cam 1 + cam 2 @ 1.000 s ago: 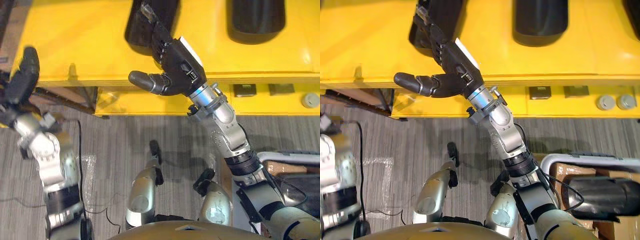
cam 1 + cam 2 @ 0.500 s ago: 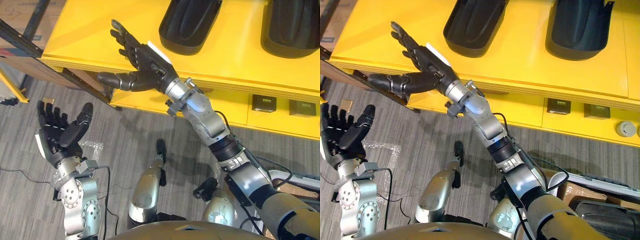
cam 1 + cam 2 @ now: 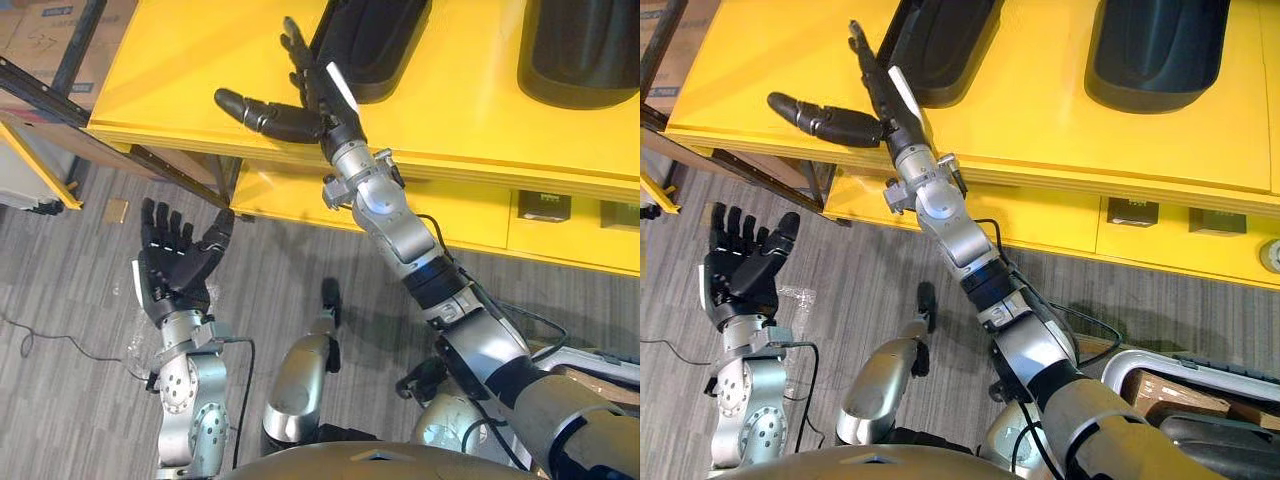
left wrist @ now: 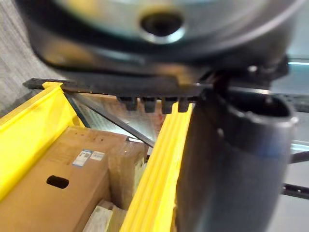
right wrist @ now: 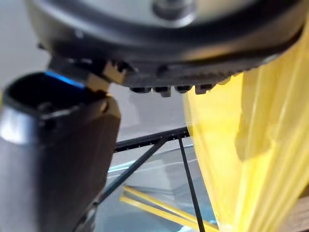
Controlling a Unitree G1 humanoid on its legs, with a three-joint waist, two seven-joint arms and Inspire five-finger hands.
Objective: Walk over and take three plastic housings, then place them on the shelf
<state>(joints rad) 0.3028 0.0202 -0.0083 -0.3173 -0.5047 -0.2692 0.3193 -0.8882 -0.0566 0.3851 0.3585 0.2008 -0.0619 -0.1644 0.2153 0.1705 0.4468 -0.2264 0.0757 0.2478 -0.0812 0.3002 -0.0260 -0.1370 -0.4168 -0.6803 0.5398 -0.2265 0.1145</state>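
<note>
Left hand (image 3: 175,272): positioned above the grey floor (image 3: 70,300), fingers straight and spread, empty. Right hand (image 3: 318,108): positioned over the yellow shelf (image 3: 190,60), fingers straight, thumb splayed outward, nothing held. Its fingertips lie at the edge of the left plastic housing (image 3: 372,40); contact cannot be determined. Right plastic housing (image 3: 575,50): rests on the same shelf, well apart from the right hand.
</note>
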